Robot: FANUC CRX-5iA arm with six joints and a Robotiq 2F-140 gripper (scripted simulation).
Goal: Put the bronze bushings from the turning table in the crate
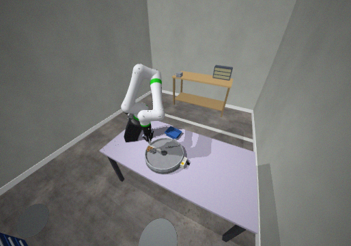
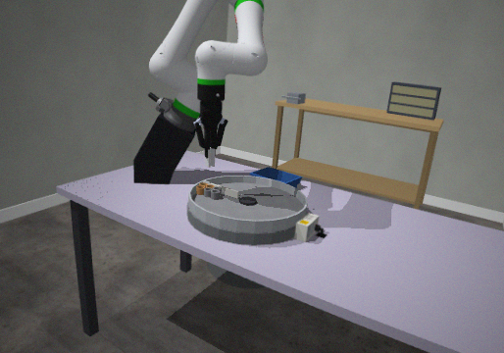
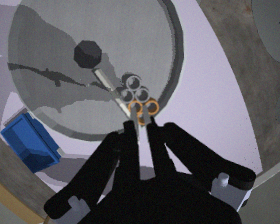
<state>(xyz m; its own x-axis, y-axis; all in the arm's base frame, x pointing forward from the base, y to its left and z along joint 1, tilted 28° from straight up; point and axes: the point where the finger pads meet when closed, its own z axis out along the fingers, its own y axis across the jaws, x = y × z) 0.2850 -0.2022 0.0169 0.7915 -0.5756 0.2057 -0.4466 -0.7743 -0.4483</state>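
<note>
A round grey turning table [image 1: 169,163] [image 2: 245,225] [image 3: 51,23] stands on the lilac table. Near its rim, on the side towards the arm's base, lies a small cluster of bushings: bronze ones [image 1: 149,148] [image 2: 201,188] [image 3: 151,108] outermost and steel ones [image 2: 214,192] [image 3: 132,86] just inward of them. The blue crate [image 1: 173,132] [image 2: 275,176] [image 3: 27,139] sits on the table behind the turning table. My gripper [image 1: 149,140] [image 2: 211,160] [image 3: 139,114] is slightly open and empty. It points down and hangs a little above the bronze bushings at the rim, not touching them.
A black hub [image 2: 248,200] [image 3: 88,52] with a bar sits at the turning table's centre. A small white box with a yellow label [image 1: 185,162] [image 2: 307,226] is fixed to its side. The arm's black base [image 2: 159,151] stands at the table's far corner. A wooden shelf [image 2: 363,114] stands at the back wall.
</note>
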